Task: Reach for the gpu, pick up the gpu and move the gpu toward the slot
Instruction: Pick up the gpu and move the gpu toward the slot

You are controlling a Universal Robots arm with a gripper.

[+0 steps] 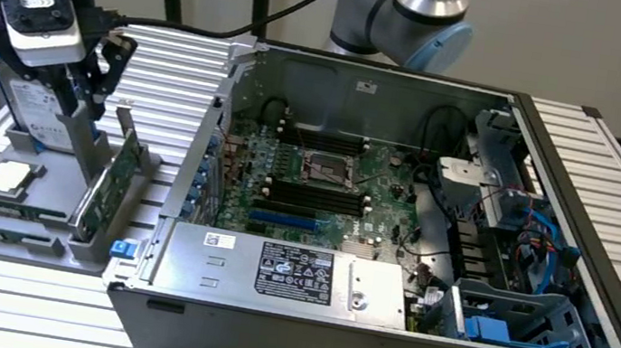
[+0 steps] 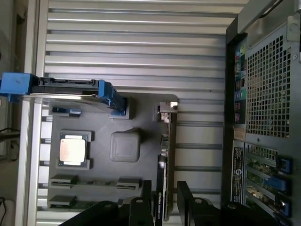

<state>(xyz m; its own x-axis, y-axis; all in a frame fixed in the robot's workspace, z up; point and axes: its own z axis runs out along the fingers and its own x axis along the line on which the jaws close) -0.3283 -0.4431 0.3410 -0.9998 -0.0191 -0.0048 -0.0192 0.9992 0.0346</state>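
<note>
The gpu (image 1: 116,176) is a thin green card standing on edge in the grey holder (image 1: 39,238), at the exterior view's left, beside the open computer case. In the wrist view the gpu (image 2: 167,150) runs as a narrow strip with its silver bracket (image 2: 167,109) at the far end. My gripper (image 1: 91,93) hangs above the holder, over the card. Its black fingers (image 2: 146,205) stand open on either side of the card's top edge, with a small gap on each side. The blue slot (image 1: 279,220) lies on the motherboard inside the case.
A silver hard drive with blue rails (image 1: 37,113) stands upright in the holder close beside the gpu. A processor chip (image 2: 73,150) and narrow memory sticks (image 2: 66,180) lie in the holder (image 2: 141,106). The case wall (image 1: 207,150) rises just beyond the gpu.
</note>
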